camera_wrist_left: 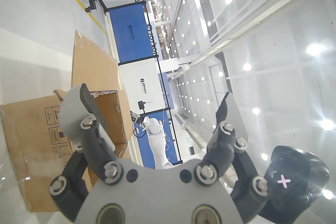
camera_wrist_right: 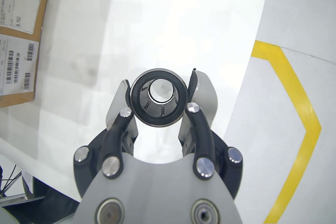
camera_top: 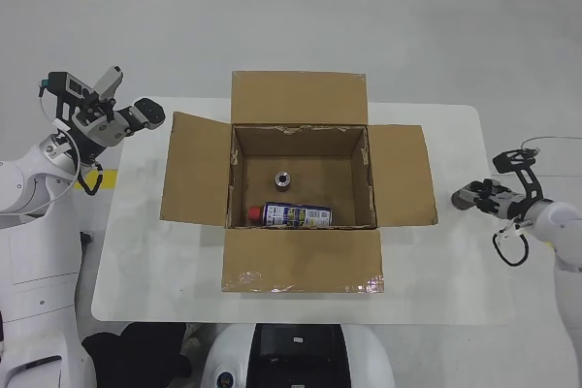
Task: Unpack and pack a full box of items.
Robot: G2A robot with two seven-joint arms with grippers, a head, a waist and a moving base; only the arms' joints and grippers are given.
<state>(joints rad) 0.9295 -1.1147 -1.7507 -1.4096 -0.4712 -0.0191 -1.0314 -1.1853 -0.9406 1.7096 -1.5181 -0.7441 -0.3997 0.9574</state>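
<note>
Two things are left in the box (camera_top: 301, 260) — a spray can (camera_top: 296, 214) lying on its side and a small metal ring (camera_top: 282, 178) near it. Your right gripper (camera_wrist_right: 159, 81) is clamped on a black tube-shaped part (camera_wrist_right: 160, 111) and holds it over the table (camera_wrist_right: 168, 12). The box is well apart from that gripper, off to one side. Your left gripper (camera_wrist_left: 155, 94) is spread wide apart with nothing in it. It is tipped upward, and the box is near it. So the box lies between your two grippers. I think the packing is nearly done. This part must go into the box and the other two must stay in — then all the packing is done.
</note>
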